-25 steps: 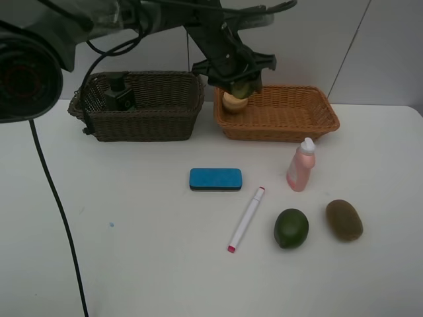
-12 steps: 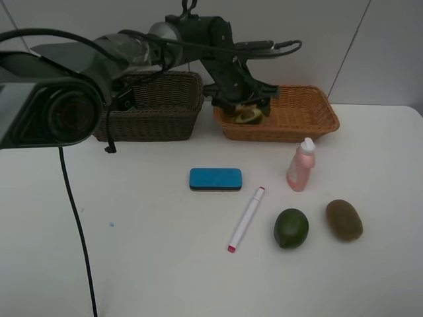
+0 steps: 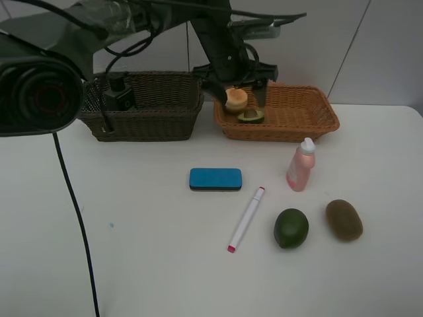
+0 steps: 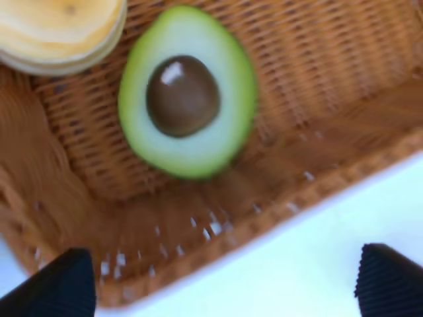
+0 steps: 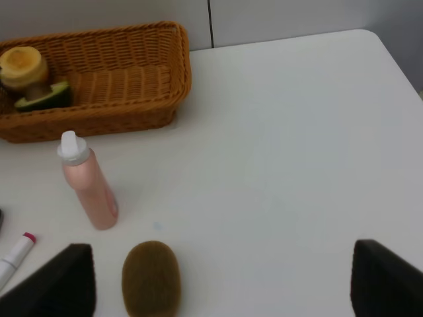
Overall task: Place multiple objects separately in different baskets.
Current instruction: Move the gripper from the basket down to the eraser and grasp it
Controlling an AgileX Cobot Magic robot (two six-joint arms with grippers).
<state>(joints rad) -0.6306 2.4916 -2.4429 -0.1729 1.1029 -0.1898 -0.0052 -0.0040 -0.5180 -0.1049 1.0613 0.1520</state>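
The left gripper (image 4: 225, 284) now stands wide and empty. A second ago it was closed on the avocado half (image 4: 187, 92), which lies cut face up directly under it in the light basket (image 4: 317, 86), just beside the bread bun (image 4: 63, 30). That item looks delivered. Farther off, the eraser (image 3: 215, 179), marker (image 3: 246, 219), lime (image 3: 291, 228), kiwi (image 3: 344, 220) and pink bottle (image 3: 301, 166) wait on the table (image 3: 132, 251). The right gripper (image 5: 225, 277) is wide and empty. No writing is legible.
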